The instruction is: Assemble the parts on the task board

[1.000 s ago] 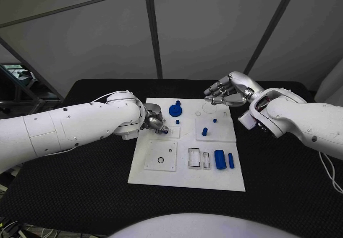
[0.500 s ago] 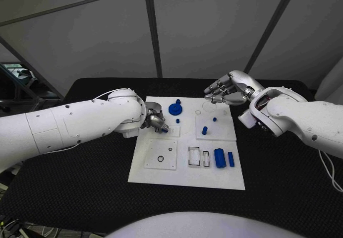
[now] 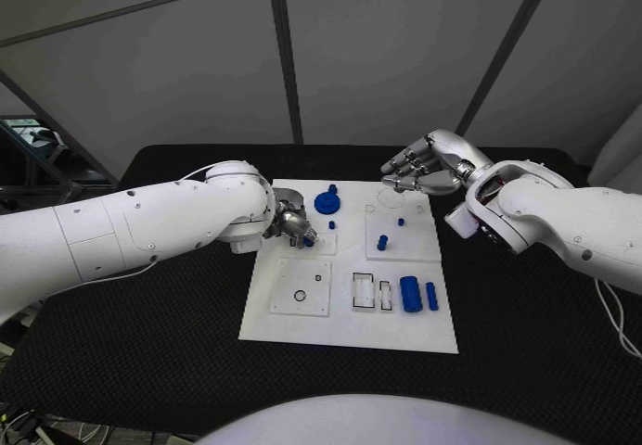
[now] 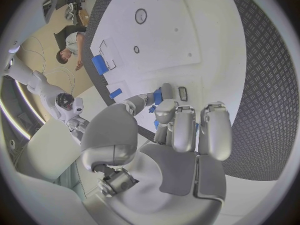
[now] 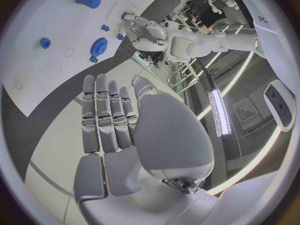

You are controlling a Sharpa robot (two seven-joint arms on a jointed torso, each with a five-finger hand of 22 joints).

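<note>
The task board, a white plate mid-table, carries small blue parts. I see my left hand pinching a blue piece; my right hand hovers empty, fingers straight.

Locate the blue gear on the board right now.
In the head view the gear sits near the board's far edge, just right of the left robot hand.

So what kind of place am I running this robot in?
Most likely a robotics lab or test cell. A white task board with small blue parts, such as a gear, lies on a black table, grey partition panels stand behind it, and the right wrist view shows another white robot.
</note>
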